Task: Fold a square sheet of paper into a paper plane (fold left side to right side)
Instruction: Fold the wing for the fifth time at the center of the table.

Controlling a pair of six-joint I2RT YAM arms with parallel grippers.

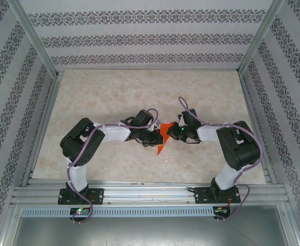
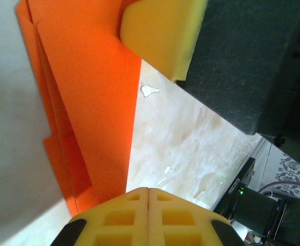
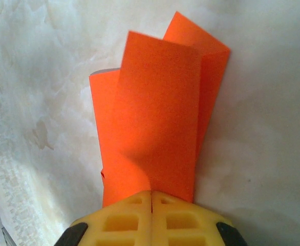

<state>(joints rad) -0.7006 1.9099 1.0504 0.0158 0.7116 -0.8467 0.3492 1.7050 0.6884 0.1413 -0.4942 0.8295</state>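
Note:
The square sheet of paper [image 1: 162, 146] is bright orange and folded into a narrow, layered shape, and it hangs between my two grippers at the middle of the table. My right gripper [image 1: 174, 131] is shut on it. In the right wrist view the paper [image 3: 155, 113] fans out from the closed fingertips [image 3: 151, 193] in several overlapping flaps. My left gripper [image 1: 154, 139] is shut too, its tips [image 2: 148, 190] pressed together. The paper [image 2: 88, 92] runs along their left side and passes behind the left finger, not visibly in the seam. The right gripper's yellow finger [image 2: 160, 31] lies on the paper's upper end.
The tabletop [image 1: 114, 97] is pale and marbled, with small white flecks [image 2: 150, 90]. Patterned walls and metal frame posts [image 1: 37, 46] close it in. A metal rail [image 1: 150, 192] at the near edge carries both arm bases.

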